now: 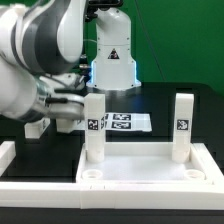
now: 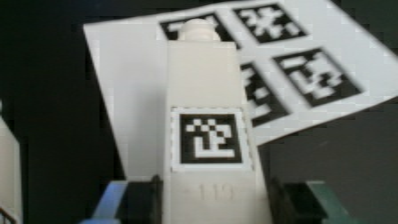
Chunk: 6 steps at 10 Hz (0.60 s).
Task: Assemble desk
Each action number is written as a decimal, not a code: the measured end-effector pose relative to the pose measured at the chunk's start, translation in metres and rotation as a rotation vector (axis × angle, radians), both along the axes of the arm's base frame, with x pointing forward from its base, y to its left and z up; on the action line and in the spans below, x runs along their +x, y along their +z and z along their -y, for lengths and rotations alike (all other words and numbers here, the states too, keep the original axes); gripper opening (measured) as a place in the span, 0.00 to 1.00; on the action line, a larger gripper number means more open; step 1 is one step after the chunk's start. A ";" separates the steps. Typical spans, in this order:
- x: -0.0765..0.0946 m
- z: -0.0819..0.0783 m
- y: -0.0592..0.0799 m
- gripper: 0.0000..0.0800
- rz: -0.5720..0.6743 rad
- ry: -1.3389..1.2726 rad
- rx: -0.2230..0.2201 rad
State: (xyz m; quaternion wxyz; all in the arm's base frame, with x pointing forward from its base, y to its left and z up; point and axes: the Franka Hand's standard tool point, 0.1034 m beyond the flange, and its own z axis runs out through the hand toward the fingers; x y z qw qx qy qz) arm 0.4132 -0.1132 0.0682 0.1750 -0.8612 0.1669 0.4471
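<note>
The white desk top (image 1: pixel 150 178), a tray with a raised rim, lies at the front of the exterior view. Two white legs with tags stand upright in it, one at the left (image 1: pixel 94 125) and one at the right (image 1: pixel 183 125). My gripper (image 1: pixel 68 106) hangs just left of the left upright leg, above the table. In the wrist view my gripper (image 2: pixel 217 205) is shut on a third white leg (image 2: pixel 210 110), its tag facing the camera and its narrow end pointing away. That held leg shows as a white block just below my fingers in the exterior view.
The marker board (image 1: pixel 125 122) lies on the black table behind the tray; it also shows behind the held leg in the wrist view (image 2: pixel 294 60). The white robot base (image 1: pixel 112 55) stands at the back. A white rim (image 1: pixel 12 160) runs along the left.
</note>
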 end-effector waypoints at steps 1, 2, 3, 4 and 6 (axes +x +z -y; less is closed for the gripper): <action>0.005 -0.003 0.025 0.36 0.034 0.005 0.013; 0.009 -0.007 0.046 0.36 0.062 -0.014 0.010; 0.008 -0.015 0.066 0.36 0.107 -0.029 -0.013; 0.010 -0.034 0.087 0.36 0.152 -0.063 -0.072; 0.017 -0.075 0.110 0.36 0.256 -0.103 -0.177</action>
